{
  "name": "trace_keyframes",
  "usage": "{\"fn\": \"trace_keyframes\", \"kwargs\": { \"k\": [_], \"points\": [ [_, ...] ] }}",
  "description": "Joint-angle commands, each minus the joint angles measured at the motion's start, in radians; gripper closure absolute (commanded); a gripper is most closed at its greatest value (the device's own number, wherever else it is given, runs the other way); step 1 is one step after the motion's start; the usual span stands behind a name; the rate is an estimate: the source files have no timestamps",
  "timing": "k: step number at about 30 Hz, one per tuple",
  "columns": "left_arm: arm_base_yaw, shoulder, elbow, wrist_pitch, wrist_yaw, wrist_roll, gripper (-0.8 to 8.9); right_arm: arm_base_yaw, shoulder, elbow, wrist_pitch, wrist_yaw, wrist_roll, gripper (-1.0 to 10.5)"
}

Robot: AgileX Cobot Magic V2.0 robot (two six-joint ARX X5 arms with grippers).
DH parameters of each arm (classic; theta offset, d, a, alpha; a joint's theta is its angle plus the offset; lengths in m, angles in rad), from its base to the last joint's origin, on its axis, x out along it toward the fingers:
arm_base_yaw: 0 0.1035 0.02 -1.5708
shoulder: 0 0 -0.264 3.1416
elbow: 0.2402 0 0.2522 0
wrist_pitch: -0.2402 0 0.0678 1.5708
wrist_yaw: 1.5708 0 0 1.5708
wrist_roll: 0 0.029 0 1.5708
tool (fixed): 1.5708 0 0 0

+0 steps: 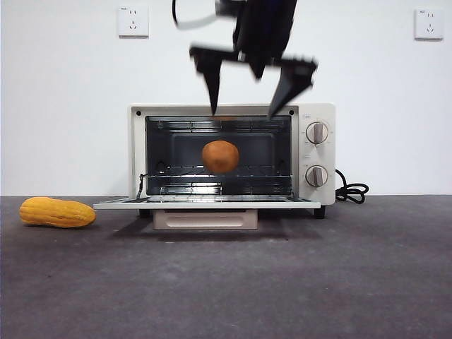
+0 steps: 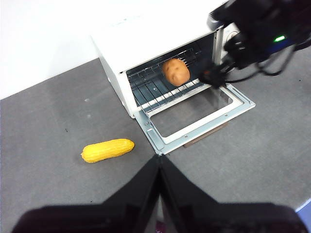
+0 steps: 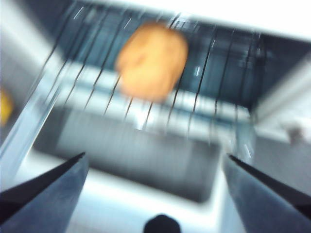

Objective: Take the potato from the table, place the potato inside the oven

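**A:** What worries you from here?

**B:** From my desk, mostly the potato (image 1: 220, 156). It sits on the wire rack (image 2: 160, 87) inside the oven (image 1: 318, 116), near the rack's front edge, and it's lumpy and round. My guess is a nudge could roll it out onto the dropped door (image 1: 205, 203). That door sticks out toward me, so any low arm move risks catching it.

**A:** Where's the working arm?

**B:** The right gripper (image 1: 251, 88) hangs above the oven's top edge, at about twelve o'clock from the potato in the front view, jaws pointing down, spread wide and holding nothing. Its wrist picture is blurred, so I read it as moving.

**A:** And the other one?

**B:** The left gripper (image 2: 159, 167) waits well back over the table (image 1: 353, 282), jaws pressed together, empty. The corn cob (image 1: 56, 212) lies at about eight o'clock from the potato, clear of everything.
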Motion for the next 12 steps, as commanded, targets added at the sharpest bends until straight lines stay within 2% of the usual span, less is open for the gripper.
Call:
{"fn": "trace_keyframes", "kwargs": {
  "k": [1, 2, 3, 5, 6, 7, 12],
  "points": [
    [-0.002, 0.011, -0.007, 0.004, -0.003, 0.010, 8.19, 0.032, -0.126, -0.001, -0.127, 0.026, -0.053, 4.8],
    [-0.002, 0.021, -0.007, 0.005, -0.003, 0.010, 8.19, 0.048, -0.184, -0.001, -0.176, 0.043, -0.063, 4.9],
    [-0.002, 0.034, -0.007, 0.004, -0.003, 0.005, 8.19, 0.063, -0.247, -0.001, -0.218, 0.063, -0.065, 5.4],
    [-0.002, 0.068, -0.009, 0.005, -0.003, -0.031, 8.19, 0.088, -0.376, -0.001, -0.288, 0.074, -0.064, 7.2],
    [-0.002, 0.088, -0.013, 0.005, -0.003, -0.043, 8.19, 0.097, -0.441, -0.001, -0.315, 0.074, -0.064, 8.5],
    [-0.001, 0.108, -0.025, 0.005, -0.003, -0.052, 8.19, 0.103, -0.502, -0.001, -0.342, 0.074, -0.064, 9.2],
    [0.037, 0.190, -0.193, 0.029, 0.005, -0.079, 8.19, 0.107, -0.721, -0.001, -0.470, 0.074, -0.051, 9.3]
  ]
}}
